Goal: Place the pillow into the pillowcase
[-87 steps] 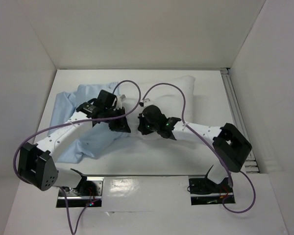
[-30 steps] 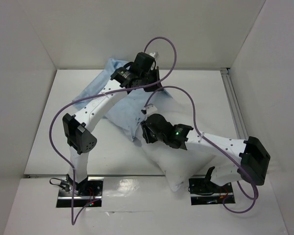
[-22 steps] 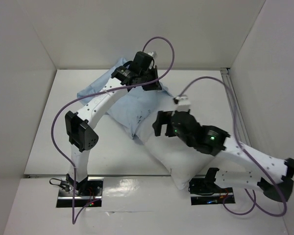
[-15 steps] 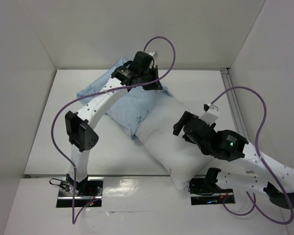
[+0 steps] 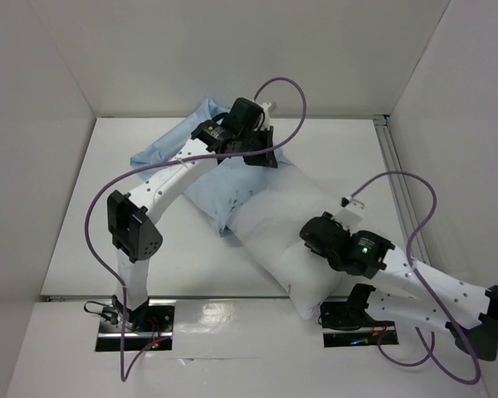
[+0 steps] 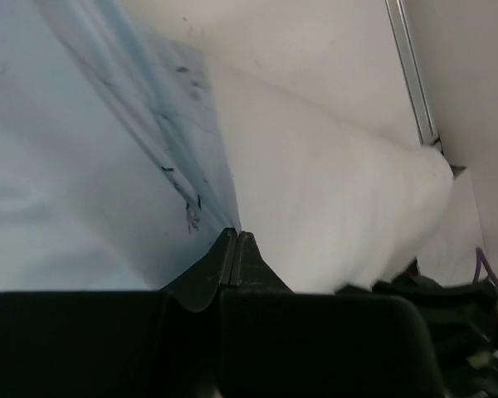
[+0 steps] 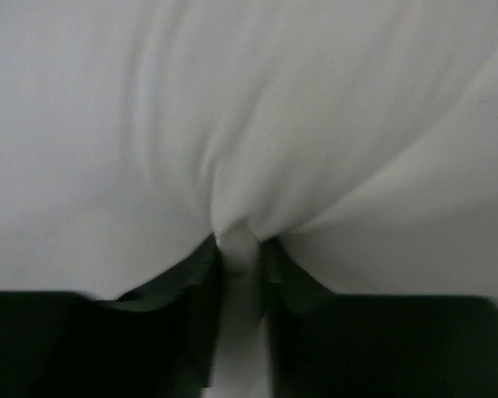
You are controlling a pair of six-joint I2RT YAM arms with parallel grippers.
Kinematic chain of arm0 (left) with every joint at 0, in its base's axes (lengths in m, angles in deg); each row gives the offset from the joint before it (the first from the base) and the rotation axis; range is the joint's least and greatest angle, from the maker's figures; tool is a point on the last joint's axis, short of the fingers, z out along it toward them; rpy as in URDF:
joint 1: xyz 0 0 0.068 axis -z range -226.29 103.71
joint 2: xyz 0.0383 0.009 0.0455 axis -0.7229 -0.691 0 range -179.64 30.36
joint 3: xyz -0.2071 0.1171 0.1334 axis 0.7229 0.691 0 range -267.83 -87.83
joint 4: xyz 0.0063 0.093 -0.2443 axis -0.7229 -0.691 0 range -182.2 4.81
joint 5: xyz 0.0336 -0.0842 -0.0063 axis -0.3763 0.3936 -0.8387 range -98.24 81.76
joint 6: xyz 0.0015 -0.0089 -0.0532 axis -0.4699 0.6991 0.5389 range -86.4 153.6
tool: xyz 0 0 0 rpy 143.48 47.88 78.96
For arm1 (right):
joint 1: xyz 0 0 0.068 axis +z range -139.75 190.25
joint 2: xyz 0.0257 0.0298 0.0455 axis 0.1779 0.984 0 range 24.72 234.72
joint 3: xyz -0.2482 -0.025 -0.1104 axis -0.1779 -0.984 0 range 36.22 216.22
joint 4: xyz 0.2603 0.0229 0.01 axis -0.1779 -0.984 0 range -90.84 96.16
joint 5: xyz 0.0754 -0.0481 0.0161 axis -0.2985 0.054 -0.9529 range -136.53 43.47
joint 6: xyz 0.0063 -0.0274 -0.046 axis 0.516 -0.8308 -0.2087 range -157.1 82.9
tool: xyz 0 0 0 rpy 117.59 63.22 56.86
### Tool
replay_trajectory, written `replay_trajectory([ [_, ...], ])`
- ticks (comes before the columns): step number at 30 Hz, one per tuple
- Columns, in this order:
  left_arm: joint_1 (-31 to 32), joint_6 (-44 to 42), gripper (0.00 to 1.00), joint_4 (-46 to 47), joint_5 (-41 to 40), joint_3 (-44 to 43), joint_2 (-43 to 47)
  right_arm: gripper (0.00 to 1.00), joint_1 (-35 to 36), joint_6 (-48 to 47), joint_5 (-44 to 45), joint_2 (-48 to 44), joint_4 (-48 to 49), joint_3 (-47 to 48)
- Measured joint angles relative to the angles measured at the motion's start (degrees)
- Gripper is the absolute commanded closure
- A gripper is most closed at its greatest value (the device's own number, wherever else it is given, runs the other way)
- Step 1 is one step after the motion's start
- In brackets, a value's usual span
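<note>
Pillow (image 5: 286, 249) lies diagonally on the table (image 5: 133, 240), its far end inside the pillowcase (image 5: 207, 186). Left gripper (image 6: 235, 240) is clamped tight on the pillowcase's edge. Right gripper (image 7: 241, 249) pinches a fold of pillow.

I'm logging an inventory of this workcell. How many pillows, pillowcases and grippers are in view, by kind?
pillow: 1
pillowcase: 1
grippers: 2 (left gripper, right gripper)
Total: 4
</note>
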Motion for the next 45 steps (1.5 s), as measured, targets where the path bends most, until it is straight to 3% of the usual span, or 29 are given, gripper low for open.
replay_trajectory([
  [1, 0.9, 0.0, 1.0, -0.1, 0.2, 0.9, 0.8, 1.0, -1.7, -3.8, 0.1, 2.4, 3.3, 0.0],
  [4, 4.4, -0.1, 1.0, -0.2, 0.0, 2.3, 2.8, 1.0, -11.3, -16.3, -4.7, 8.3, 15.3, 1.3],
  [7, 6.4, 0.1, 1.0, -0.6, -1.0, 2.7, 4.8, 1.0, -24.7, -29.3, -15.6, 12.4, 25.6, 4.2],
  [9, 6.2, 0.3, 1.0, -1.3, -1.2, 2.1, 5.9, 1.0, -31.8, -36.0, -21.9, 14.0, 28.2, 8.0],
  [12, 5.6, 0.5, 1.0, -3.4, -0.5, -4.3, 5.4, 1.0, -37.0, -43.1, -27.1, 16.5, 29.6, 15.8],
  [17, 3.7, 1.9, 1.0, -3.8, 6.4, -18.8, -1.1, 1.0, -36.5, -47.4, -28.5, 15.9, 41.7, 17.5],
  [21, -0.1, 3.5, 1.0, -3.6, 13.0, -20.2, -8.8, 1.0, -33.5, -46.9, -28.2, 17.3, 48.9, 10.1],
  [25, -4.3, 5.0, 1.0, -3.9, 16.9, -16.6, -15.0, 1.0, -29.6, -45.7, -27.4, 21.7, 49.5, 4.1],
  [31, -7.9, 5.7, 1.0, -4.0, 18.1, -17.4, -15.6, 1.0, -23.8, -42.7, -27.0, 19.7, 50.8, 3.2],
  [41, -5.6, 6.4, 1.0, 4.5, 16.3, -16.5, -10.9, 1.0, -25.9, -40.3, -30.5, 13.5, 45.2, 3.1],
  [42, -5.2, 6.3, 0.81, 5.0, 16.1, -16.0, -10.9, 1.0, -27.3, -40.5, -31.0, 14.2, 45.4, 3.0],
  [45, -4.7, 5.5, 0.44, 4.7, 15.0, -14.9, -11.1, 1.0, -32.3, -41.4, -33.1, 17.0, 46.4, 2.2],
])
